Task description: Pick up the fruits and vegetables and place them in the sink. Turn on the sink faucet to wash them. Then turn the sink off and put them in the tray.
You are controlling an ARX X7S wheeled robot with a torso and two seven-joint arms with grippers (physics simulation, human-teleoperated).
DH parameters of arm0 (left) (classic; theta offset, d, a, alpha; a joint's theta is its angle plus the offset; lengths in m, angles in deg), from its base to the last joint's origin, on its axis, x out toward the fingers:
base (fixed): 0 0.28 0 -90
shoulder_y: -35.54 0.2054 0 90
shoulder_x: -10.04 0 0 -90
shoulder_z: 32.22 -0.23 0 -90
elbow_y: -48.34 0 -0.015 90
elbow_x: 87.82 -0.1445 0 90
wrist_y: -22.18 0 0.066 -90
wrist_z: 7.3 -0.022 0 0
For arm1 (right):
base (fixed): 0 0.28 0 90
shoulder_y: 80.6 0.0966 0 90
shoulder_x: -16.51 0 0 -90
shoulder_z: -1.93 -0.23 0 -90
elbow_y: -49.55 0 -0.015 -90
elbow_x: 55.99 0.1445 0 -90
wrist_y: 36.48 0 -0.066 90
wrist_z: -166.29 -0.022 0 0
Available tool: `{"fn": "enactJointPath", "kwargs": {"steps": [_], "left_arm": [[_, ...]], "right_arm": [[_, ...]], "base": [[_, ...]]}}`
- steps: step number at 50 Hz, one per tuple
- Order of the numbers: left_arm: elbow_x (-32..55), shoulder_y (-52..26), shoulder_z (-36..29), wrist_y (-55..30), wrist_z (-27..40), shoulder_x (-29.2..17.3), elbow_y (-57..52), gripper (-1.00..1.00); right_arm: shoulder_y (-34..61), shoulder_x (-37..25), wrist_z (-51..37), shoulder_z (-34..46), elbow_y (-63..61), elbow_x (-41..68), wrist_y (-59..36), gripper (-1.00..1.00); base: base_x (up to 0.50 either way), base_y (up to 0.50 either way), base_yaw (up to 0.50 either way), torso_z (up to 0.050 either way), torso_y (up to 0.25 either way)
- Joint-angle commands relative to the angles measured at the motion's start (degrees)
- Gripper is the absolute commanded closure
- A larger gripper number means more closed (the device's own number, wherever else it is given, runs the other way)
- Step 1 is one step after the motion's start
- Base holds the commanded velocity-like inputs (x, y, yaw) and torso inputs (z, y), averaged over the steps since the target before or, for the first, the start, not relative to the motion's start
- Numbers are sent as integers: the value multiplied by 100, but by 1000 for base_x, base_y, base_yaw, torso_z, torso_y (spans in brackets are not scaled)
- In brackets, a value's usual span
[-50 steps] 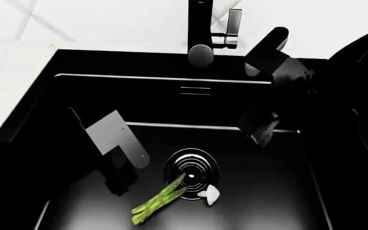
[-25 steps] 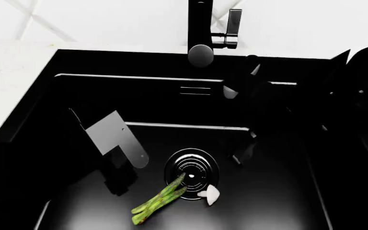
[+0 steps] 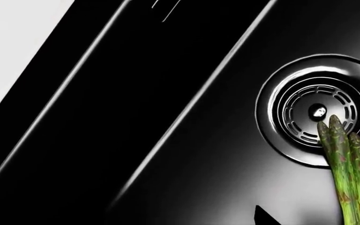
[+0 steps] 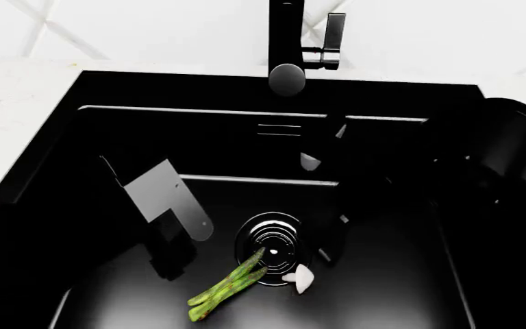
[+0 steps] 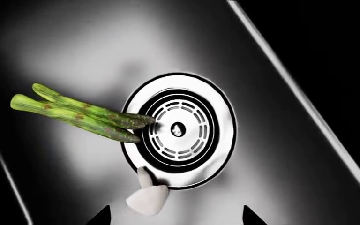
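Note:
The green asparagus stalks [image 4: 229, 286] lie on the floor of the black sink [image 4: 98, 89], tips on the round drain [image 4: 274, 241]. The whitish garlic piece [image 4: 300, 278] rests at the drain's near right rim. My right gripper [image 5: 175, 219] hangs open above and behind the garlic [image 5: 147, 199], which is not yet between its spread fingertips and touches neither. My left gripper [image 3: 180, 221] hovers low in the basin, left of the asparagus [image 3: 348, 168], open and empty; only one fingertip [image 3: 261, 218] shows. The sink faucet [image 4: 286, 48] stands at the back with its lever [image 4: 334, 38] upright; no water shows. The tray is out of view.
White counter [image 4: 16, 130] borders the sink on the left and behind. A stepped ledge [image 4: 244, 113] runs along the basin's back wall. My left arm's grey wrist plate [image 4: 162, 195] stands left of the drain, and the black right arm [image 4: 501, 171] fills the right side.
My right arm has swung down and left from beside the faucet lever into the basin, ending short of the garlic by the drain. The left arm, asparagus and garlic have not moved.

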Motion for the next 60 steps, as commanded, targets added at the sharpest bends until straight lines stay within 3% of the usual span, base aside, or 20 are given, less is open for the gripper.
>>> {"fn": "enactJointPath", "kwargs": {"steps": [1, 19, 60], "left_arm": [[-21, 9, -14, 2, -3, 20, 20, -100], [-79, 36, -38, 47, -58, 3, 45, -100], [-159, 114, -56, 163, -120, -37, 90, -100]], "right_arm": [[-139, 162, 215, 182, 120, -135, 158, -100], [-410, 684, 725, 689, 788, -660, 557, -100], [-953, 1156, 1161, 1221, 1626, -1043, 876, -100]], "base": [[0, 0, 0, 0, 0], [0, 0, 0, 0, 0], [0, 0, 0, 0, 0]]}}
